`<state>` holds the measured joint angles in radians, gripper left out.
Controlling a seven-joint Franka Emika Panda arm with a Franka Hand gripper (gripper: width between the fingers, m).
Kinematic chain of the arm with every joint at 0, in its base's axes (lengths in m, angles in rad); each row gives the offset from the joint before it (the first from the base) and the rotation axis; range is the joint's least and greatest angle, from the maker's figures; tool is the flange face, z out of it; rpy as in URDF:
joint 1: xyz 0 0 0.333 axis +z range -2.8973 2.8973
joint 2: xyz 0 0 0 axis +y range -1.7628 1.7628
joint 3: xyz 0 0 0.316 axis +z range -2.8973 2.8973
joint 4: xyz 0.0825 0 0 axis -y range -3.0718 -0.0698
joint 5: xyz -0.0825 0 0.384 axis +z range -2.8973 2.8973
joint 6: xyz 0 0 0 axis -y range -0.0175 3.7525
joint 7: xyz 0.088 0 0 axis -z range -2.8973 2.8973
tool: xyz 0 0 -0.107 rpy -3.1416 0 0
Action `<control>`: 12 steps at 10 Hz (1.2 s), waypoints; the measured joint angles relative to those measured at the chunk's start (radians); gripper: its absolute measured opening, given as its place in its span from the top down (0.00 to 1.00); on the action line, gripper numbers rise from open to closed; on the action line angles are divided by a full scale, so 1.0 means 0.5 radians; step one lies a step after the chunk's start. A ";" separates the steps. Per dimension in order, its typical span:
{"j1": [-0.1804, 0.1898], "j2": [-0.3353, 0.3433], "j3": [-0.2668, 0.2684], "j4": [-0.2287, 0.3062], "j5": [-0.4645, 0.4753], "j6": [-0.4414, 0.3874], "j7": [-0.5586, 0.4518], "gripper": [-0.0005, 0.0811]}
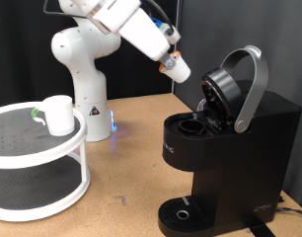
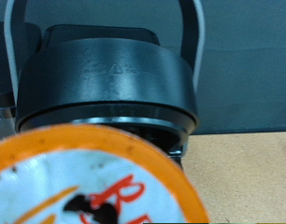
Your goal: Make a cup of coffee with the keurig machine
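Observation:
The keurig machine [image 1: 240, 148] stands at the exterior view's right with its lid [image 1: 225, 94] raised and its pod chamber [image 1: 190, 126] open. My gripper [image 1: 203, 99] hangs just above the chamber, in front of the lid; it stands out against the dark backdrop. In the wrist view a pod [image 2: 78, 182] with a white top and orange rim fills the near part, held at my hand and hiding the fingers. The underside of the lid [image 2: 106, 84] is right behind it. The cup [image 1: 58, 114] stands far off at the exterior view's left.
The cup sits on the top tier of a white round two-tier stand [image 1: 33, 148]. The arm's base [image 1: 87, 99] stands behind it. The machine's round drip tray [image 1: 181, 214] has nothing on it. The wooden table [image 1: 131, 158] lies between stand and machine.

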<state>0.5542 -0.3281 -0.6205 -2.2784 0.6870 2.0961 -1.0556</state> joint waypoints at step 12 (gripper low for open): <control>-0.002 0.283 0.182 0.008 -0.271 0.184 0.170 0.47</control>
<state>0.5533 -0.1867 -0.5298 -2.2745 0.5514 2.1883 -0.9704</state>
